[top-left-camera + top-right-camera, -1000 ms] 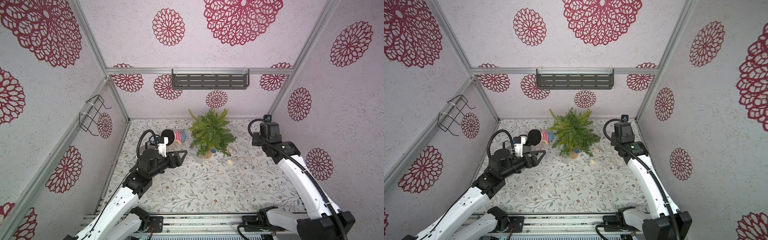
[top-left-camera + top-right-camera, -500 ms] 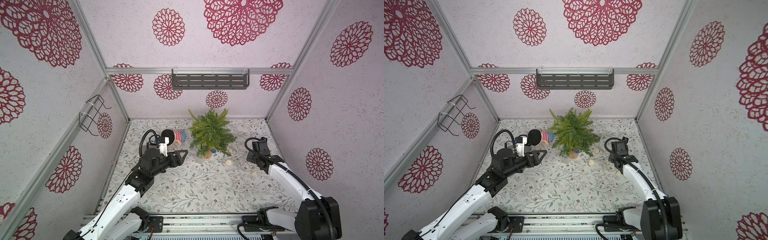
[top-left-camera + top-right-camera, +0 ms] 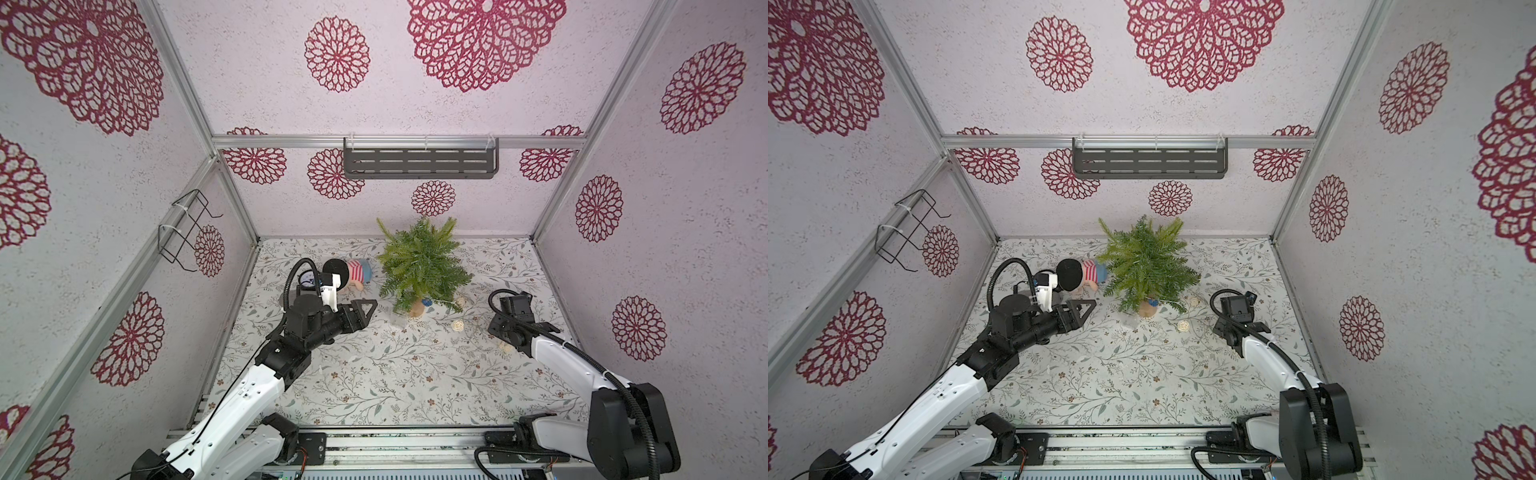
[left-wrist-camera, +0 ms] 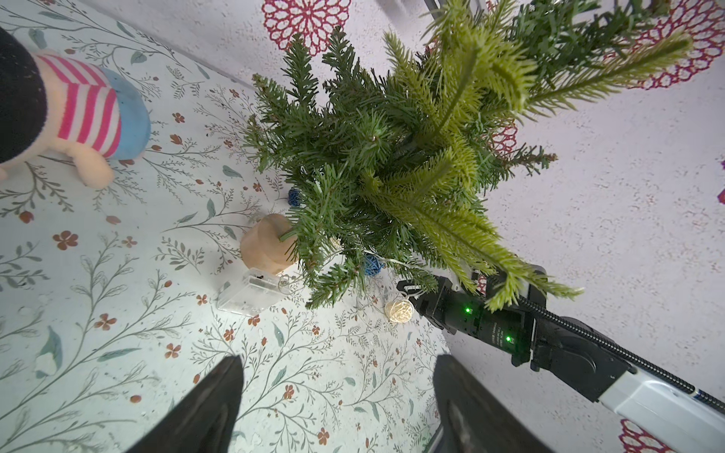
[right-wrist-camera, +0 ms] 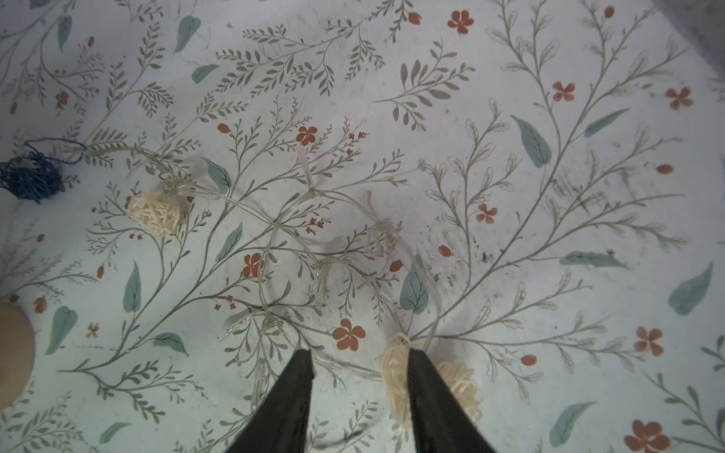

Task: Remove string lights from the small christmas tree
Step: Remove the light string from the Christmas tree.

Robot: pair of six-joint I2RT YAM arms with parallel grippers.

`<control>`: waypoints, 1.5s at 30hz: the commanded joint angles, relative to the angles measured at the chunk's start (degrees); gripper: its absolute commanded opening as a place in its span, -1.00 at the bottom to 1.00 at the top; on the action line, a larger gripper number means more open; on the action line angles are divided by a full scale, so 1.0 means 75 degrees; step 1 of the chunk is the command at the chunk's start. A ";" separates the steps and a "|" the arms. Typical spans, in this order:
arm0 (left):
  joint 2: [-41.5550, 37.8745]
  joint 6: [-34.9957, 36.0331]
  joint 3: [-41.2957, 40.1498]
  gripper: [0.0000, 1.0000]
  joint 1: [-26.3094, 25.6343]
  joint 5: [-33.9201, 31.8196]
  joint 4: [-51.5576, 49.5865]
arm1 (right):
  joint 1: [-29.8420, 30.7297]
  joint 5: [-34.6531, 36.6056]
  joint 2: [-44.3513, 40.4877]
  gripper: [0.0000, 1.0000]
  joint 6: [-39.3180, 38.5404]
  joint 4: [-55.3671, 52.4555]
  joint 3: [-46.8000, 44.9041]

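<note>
Right end effector (image 5: 361,353) has lowered and parted, dropping the string lights (image 5: 157,213) near the counter's (image 5: 549,59) right edge. A blue ball (image 4: 372,264) seemingly stays under the small christmas tree (image 4: 392,137), so removal looks unfinished. Left end effector (image 4: 339,359) spread, empty.

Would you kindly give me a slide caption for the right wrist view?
Right gripper open above the string lights lying loose on the floral table, one cream ball beside a finger.

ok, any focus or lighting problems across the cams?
Left wrist view: nearest branch tips of the small christmas tree go soft and bright, the left gripper is a dark blur. Right wrist view: dull and grainy, string lights slightly soft. In both top views: even light, faint shadows, no glare.
</note>
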 commanded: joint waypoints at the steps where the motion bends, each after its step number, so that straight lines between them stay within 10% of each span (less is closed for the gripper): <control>1: 0.0057 -0.0027 -0.0009 0.61 -0.0036 0.0007 0.0225 | -0.0030 -0.0056 -0.0516 -0.01 0.0234 -0.0288 0.0048; 20: 0.0154 0.0130 0.0248 0.62 -0.0036 -0.0005 -0.0272 | 0.0570 -0.4454 -0.2496 -0.07 -0.2073 0.2027 -0.0881; 45: 0.0336 0.0164 0.0659 0.61 -0.0047 0.0004 -0.0531 | 0.0811 -0.5130 -0.1725 -0.45 -0.3004 0.2093 -0.0384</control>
